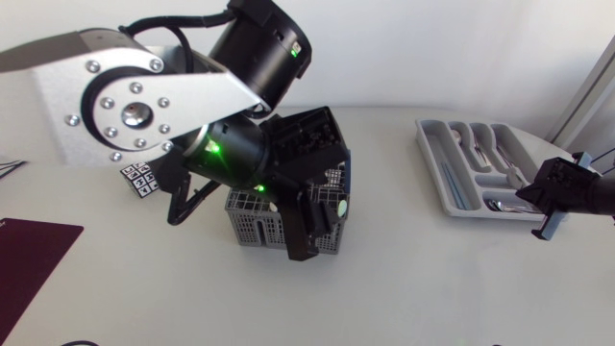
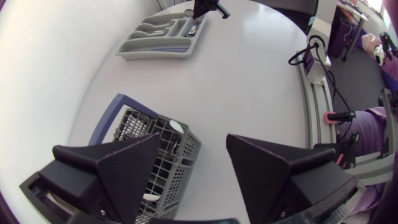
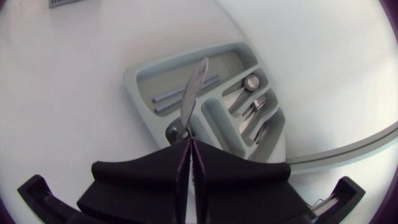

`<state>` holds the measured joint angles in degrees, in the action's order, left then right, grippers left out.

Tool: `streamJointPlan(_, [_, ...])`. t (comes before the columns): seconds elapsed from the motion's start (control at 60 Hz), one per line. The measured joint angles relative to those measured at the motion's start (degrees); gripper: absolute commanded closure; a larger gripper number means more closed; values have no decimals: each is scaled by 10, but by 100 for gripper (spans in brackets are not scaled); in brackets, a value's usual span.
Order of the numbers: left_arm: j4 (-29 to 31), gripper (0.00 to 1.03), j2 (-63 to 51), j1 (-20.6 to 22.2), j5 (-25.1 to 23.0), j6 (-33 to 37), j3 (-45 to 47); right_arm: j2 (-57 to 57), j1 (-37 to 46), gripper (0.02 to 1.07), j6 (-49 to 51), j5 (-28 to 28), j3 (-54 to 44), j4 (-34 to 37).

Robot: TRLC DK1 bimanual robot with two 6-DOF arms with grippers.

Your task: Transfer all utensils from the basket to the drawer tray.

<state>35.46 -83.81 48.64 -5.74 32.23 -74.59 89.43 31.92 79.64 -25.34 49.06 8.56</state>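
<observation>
Right gripper (image 3: 188, 149) pinches knife (image 3: 194, 87), blade out ahead over drawer tray (image 3: 138, 74), probably lining up with long slot. Left gripper (image 2: 194, 149) spread wide just above utensil basket (image 2: 177, 158), seemingly ready for next pick.

My left gripper (image 2: 194, 148) hangs with fingers spread wide, the grey basket (image 2: 151, 119) under one finger. Well ahead lies the drawer tray (image 2: 153, 55), my right gripper (image 2: 209, 7) at its far end.

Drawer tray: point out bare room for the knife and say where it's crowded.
Bare floor: the drawer tray's long compartment, between its outer wall and the two bluish rods. Crowded: the side where the spoon and forks lie.
</observation>
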Motion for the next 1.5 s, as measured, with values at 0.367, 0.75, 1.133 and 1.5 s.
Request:
streamJointPlan(0.367, [-6, 26, -1, 3, 33, 42, 13, 97, 13, 100, 34, 63, 30, -108])
streamJointPlan(0.75, [-20, 26, -13, 21, 78, 86, 37, 143, 18, 15, 81, 117, 29, -166])
streamJointPlan(1.133, [-84, 30, -52, 32, 140, 122, 71, 56, 19, 9, 80, 89, -35, -130])
streamJointPlan(1.5, [-125, 56, -89, 23, 148, 159, 72, -88, -45, 9, 56, 79, -130, -92])
